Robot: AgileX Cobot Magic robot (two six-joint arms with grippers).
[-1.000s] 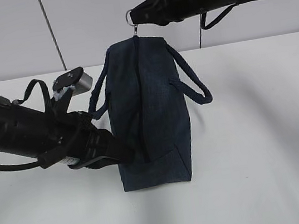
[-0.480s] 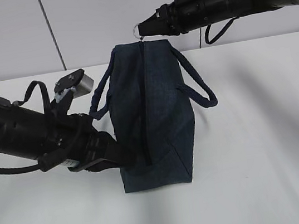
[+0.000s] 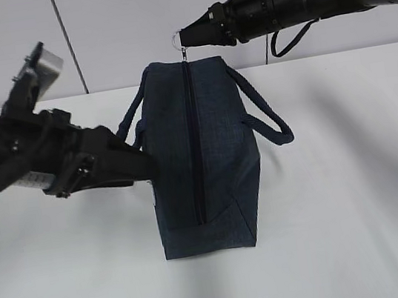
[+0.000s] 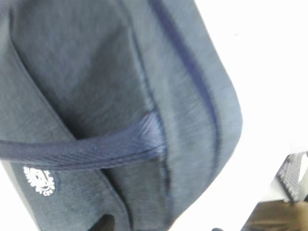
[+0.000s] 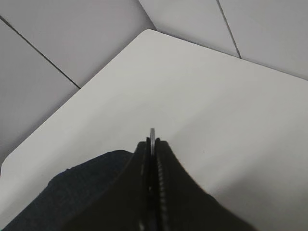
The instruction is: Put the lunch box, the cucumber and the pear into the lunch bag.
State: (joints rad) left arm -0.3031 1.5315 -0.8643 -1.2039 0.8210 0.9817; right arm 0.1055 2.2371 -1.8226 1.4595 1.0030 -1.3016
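Observation:
The dark navy lunch bag (image 3: 207,155) stands on the white table with its zipper (image 3: 193,142) running closed along the top. My right gripper (image 3: 184,37) is shut on the metal ring pull (image 3: 177,40) at the bag's far end; the ring (image 5: 152,134) shows pinched between the jaws of the right gripper (image 5: 152,144). My left gripper (image 3: 140,169) is opening beside the bag's left side below the handle. The left wrist view is filled with bag fabric (image 4: 96,72) and a handle strap (image 4: 86,151); its fingers are hidden. The lunch box, cucumber and pear are out of view.
The bag's right handle (image 3: 265,116) sticks out to the right. The white table (image 3: 358,208) extends around the bag, with a pale wall (image 3: 113,27) behind. The table's far corner (image 5: 149,33) shows in the right wrist view.
My left arm has risen from the bag's lower left corner to its mid left side. The right gripper has kept hold of the ring pull and moved a little; the bag stands slightly straighter.

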